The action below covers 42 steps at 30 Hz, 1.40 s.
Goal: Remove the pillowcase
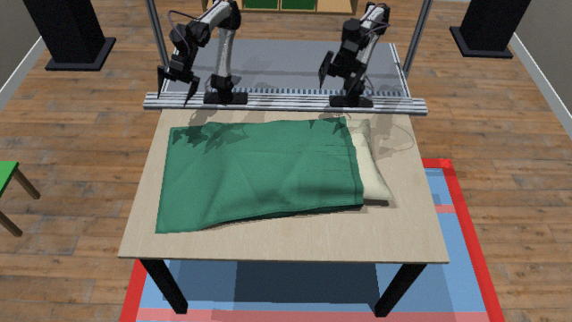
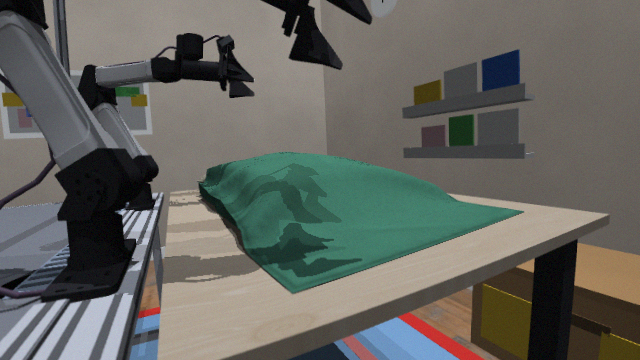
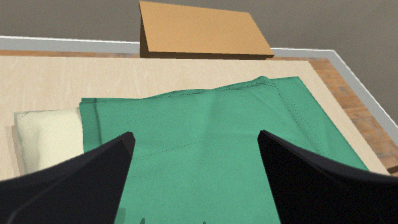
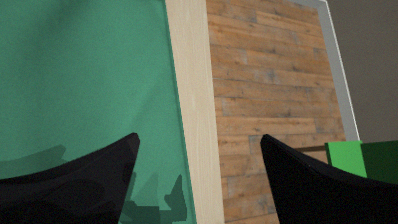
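Note:
The green pillowcase (image 1: 268, 165) (image 2: 380, 200) (image 3: 200, 120) (image 4: 100, 80) lies over most of the pillow on the table (image 1: 286, 243) (image 2: 215, 315). The cream pillow (image 1: 373, 181) (image 3: 52, 135) sticks out of its open end, at the right in the top view. The flat closed end lies at the left there. My left gripper (image 1: 334, 90) (image 2: 253, 87) (image 3: 196, 134) is open and empty, above the rear edge near the pillow's end. My right gripper (image 1: 173, 99) (image 2: 356, 45) (image 4: 200, 136) is open and empty, high near the closed end's rear corner.
The metal rail (image 1: 286, 104) with both arm bases runs along the table's rear edge. A green chair (image 1: 6, 174) (image 4: 345, 157) stands on the floor beyond the closed-end side. A wooden cabinet (image 2: 600, 272) (image 3: 205, 30) stands beyond the table's front side.

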### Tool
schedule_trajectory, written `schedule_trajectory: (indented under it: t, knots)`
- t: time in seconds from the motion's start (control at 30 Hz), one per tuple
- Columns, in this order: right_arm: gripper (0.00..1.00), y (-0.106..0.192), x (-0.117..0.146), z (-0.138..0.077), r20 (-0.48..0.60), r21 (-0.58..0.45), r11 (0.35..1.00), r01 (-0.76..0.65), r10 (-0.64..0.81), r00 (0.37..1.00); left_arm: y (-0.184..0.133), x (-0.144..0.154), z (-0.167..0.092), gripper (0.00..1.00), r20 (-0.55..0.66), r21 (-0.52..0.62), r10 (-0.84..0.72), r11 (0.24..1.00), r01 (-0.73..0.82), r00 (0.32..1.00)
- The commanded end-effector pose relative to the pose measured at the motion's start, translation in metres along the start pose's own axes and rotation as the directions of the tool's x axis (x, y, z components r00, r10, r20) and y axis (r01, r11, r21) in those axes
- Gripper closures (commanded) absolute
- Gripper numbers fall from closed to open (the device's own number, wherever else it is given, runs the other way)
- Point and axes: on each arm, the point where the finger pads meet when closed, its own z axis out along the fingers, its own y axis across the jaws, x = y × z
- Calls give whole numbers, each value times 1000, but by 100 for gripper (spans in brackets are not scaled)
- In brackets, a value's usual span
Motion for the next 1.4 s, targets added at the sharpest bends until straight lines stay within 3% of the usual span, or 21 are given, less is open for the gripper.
schedule_trajectory:
  t: [0.0, 0.23, 0.3, 0.33, 0.43, 0.53, 0.7, 0.87, 0.9, 0.97, 1.0, 1.17, 1.3, 1.37]
  knots:
    - [0, 9, -22, 2, 106, 22, 996, -87, 84, 991, 16, -18, -1, 0, 67, 8, 52, 999, -53, 996]
    - [0, 37, -57, 5, 236, -44, 981, -191, 196, 952, 65, -31, 4, 0, 94, -77, 129, 990, -122, 987]
    - [0, 37, -57, 5, 236, -44, 981, -191, 196, 952, 65, -31, 4, 0, 94, -77, 129, 990, -122, 987]
    - [0, 41, -63, 6, 254, -56, 977, -205, 213, 943, 68, -46, -2, 0, 132, -87, 140, 988, -129, 981]
    - [0, 56, -75, 10, 289, -103, 964, -246, 266, 920, 88, -56, -6, 0, 154, -126, 175, 980, -157, 972]
    - [0, 70, -86, 13, 316, -148, 946, -287, 320, 893, 114, -47, 0, 0, 120, -169, 210, 968, -188, 970]
    - [0, 88, -110, 8, 374, -221, 911, -349, 410, 832, 145, -60, -8, 0, 135, -231, 270, 944, -234, 953]
    - [0, 96, -110, 9, 371, -238, 907, -347, 415, 831, 155, -64, -10, 0, 138, -255, 275, 938, -234, 951]
    - [0, 87, -112, 1, 384, -223, 916, -334, 398, 833, 146, -78, -14, 0, 171, -250, 267, 943, -220, 949]
    - [0, 89, -99, 4, 348, -211, 928, -307, 364, 864, 144, -82, -15, 0, 184, -258, 243, 947, -192, 952]
    - [0, 93, -99, 4, 343, -227, 928, -295, 360, 868, 144, -85, -16, 54, 189, -265, 241, 946, -187, 952]
    - [0, 89, -119, -1, 375, -238, 928, -287, 361, 854, 142, -88, -18, 54, 197, -265, 241, 946, -186, 950]
    - [0, 93, -113, 4, 355, -241, 927, -286, 359, 863, 141, -90, -20, 54, 201, -265, 247, 945, -190, 948]
    - [0, 89, -120, -4, 378, -243, 927, -287, 363, 852, 141, -90, -20, 54, 195, -266, 251, 944, -195, 948]
